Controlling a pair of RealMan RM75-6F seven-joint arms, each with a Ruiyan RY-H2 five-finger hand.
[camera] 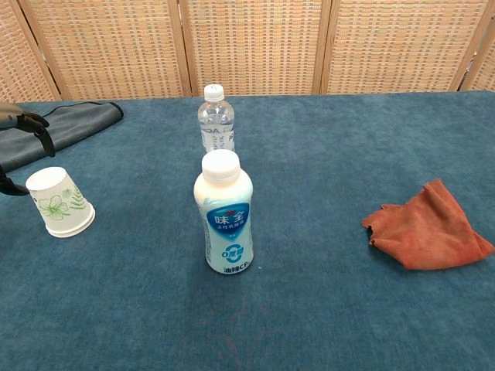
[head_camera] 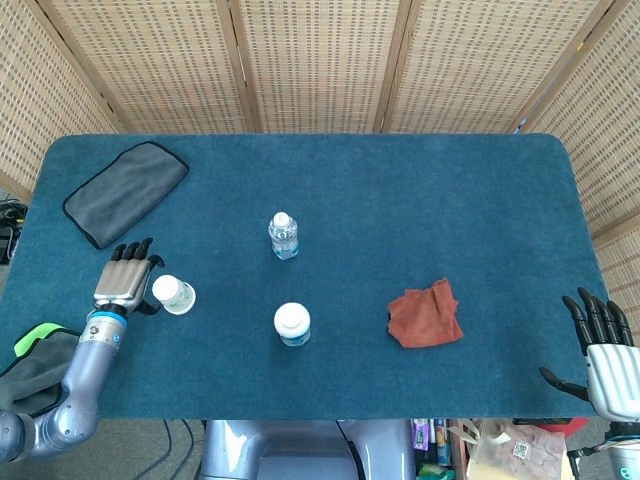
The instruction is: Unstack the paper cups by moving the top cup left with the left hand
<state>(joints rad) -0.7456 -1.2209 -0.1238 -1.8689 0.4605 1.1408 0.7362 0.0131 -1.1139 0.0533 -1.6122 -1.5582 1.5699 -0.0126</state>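
Note:
An upside-down white paper cup stack (head_camera: 174,294) (camera: 59,202) with a green leaf print stands on the blue table at the left. My left hand (head_camera: 126,279) hovers just left of it, fingers spread and nothing held; in the chest view only its dark fingertips (camera: 31,127) show at the left edge, above and beside the cup. My right hand (head_camera: 604,352) hovers over the table's front right corner, fingers apart and empty.
A white milk-drink bottle (head_camera: 292,324) (camera: 227,212) stands front of centre, a clear water bottle (head_camera: 283,235) (camera: 216,118) behind it. A rust-red cloth (head_camera: 426,314) (camera: 426,226) lies to the right. A grey cloth (head_camera: 125,191) (camera: 58,130) lies at the back left.

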